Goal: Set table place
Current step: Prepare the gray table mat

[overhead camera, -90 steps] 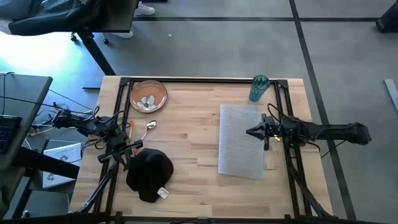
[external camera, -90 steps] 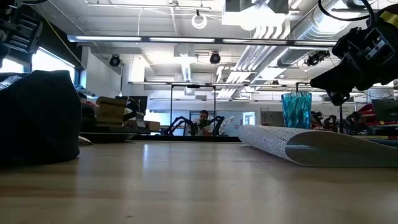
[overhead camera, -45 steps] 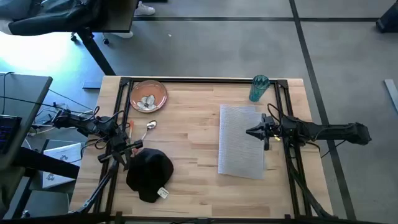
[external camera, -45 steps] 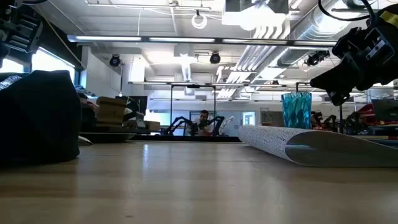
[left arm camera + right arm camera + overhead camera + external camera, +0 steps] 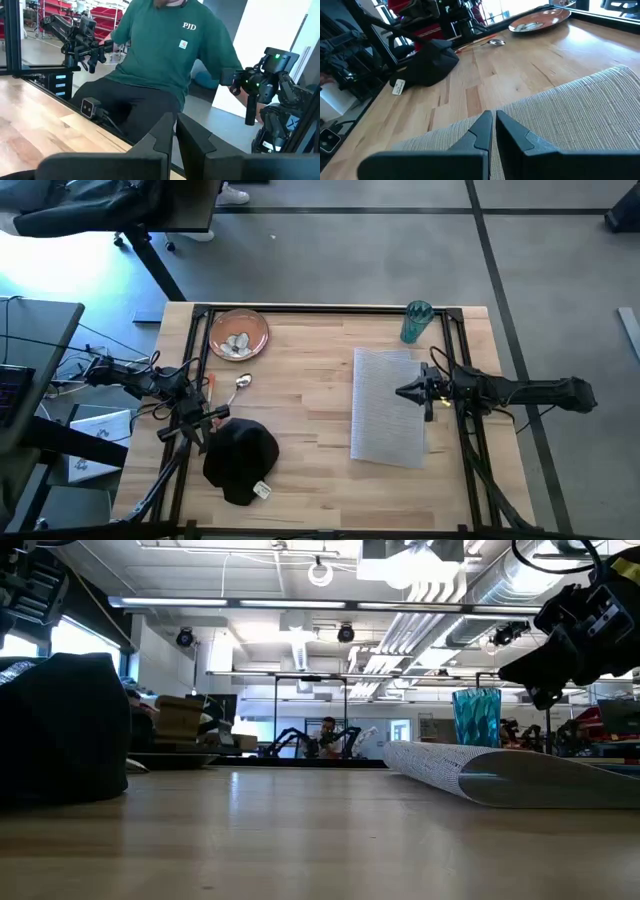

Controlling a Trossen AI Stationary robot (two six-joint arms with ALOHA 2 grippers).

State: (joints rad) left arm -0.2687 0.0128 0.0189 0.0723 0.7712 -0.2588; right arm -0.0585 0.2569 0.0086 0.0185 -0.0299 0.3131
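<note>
Bench [image 5: 310,400] of light wood planks, framed by a black rail, carries every item of the setting, and across the last second nothing on it has shifted: both arms are stationary and each object lies where it lay before. Grey woven placemat [image 5: 388,407] lies flat toward the right side, one edge curling up in the low view; it alone appears to be in its final position. Black napkin [image 5: 242,458] sits in a crumpled heap near the front left, well apart from the placemat, with a small white tag beside it. Orange-brown plate [image 5: 238,334] rests at the far left corner, some pale pieces lying on it. Teal cup [image 5: 416,322] stands upright at the far edge, just beyond the placemat's far end. Spoon [image 5: 240,385] with orange-handled cutlery beside it lies between plate and napkin. Right hand [image 5: 402,393] hovers over the placemat's right half, fingers pressed together and empty in its wrist view. Left hand [image 5: 208,420] waits at the left rail just beside the napkin, fingers likewise together on nothing. The stillness suggests a pause between steps; judged from the layout, plate, napkin, cutlery and cup have yet to be brought to the placemat.
</note>
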